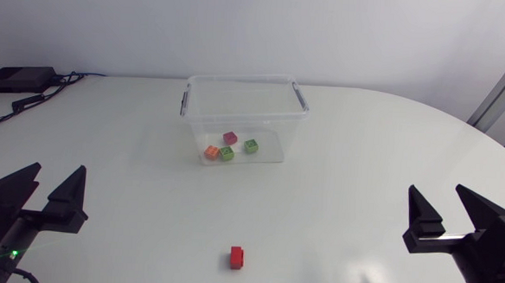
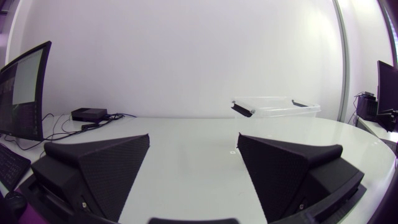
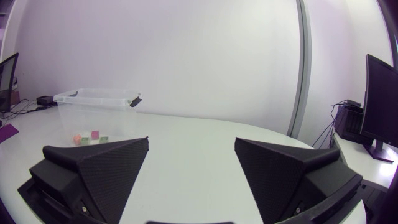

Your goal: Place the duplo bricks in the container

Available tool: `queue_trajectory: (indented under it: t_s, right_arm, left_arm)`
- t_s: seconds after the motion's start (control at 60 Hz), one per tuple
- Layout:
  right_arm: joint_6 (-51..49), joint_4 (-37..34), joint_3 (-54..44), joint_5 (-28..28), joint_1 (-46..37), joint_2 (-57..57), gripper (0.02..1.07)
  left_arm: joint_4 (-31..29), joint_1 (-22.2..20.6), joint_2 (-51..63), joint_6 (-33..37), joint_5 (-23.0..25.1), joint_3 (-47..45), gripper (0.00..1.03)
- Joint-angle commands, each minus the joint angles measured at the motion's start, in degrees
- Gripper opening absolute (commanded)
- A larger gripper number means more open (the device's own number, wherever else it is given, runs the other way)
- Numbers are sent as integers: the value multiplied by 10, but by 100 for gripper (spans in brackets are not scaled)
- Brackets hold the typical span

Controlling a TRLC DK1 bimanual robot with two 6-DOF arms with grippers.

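A clear plastic container (image 1: 243, 93) stands at the back middle of the white table. Inside it lie an orange brick (image 1: 211, 151), a pink brick (image 1: 230, 138) and two green bricks (image 1: 250, 146). One red brick (image 1: 238, 258) lies alone on the table near the front edge, between my two arms. My left gripper (image 1: 49, 189) rests open at the front left, my right gripper (image 1: 451, 211) open at the front right; both are empty. The left wrist view has the container (image 2: 275, 107) far ahead of the gripper (image 2: 193, 152). From the right wrist, the container (image 3: 96, 99) shows ahead and off to the side of that gripper (image 3: 191, 155).
A small black box (image 1: 18, 79) with cables sits at the table's back left corner. Bare white tabletop surrounds the red brick and lies between it and the container.
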Motion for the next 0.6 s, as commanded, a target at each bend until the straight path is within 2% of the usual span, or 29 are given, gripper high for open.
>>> queue_trajectory:
  t_s: [0.0,0.183,0.333,0.583]
  right_arm:
    - [-12,3,-12,-4,-4,-5,102]
    - [-12,3,-12,-4,-4,-5,102]
    - [-12,3,-12,-4,-4,-5,102]
    - [-12,3,-12,-4,-4,-5,102]
  left_arm:
    - [-2,-2,-7,9,-2,-8,99]
    - [-1,-3,-7,7,-2,-8,99]
    - [0,1,-7,61,-2,-9,99]
    - [10,3,-7,84,-7,-6,99]
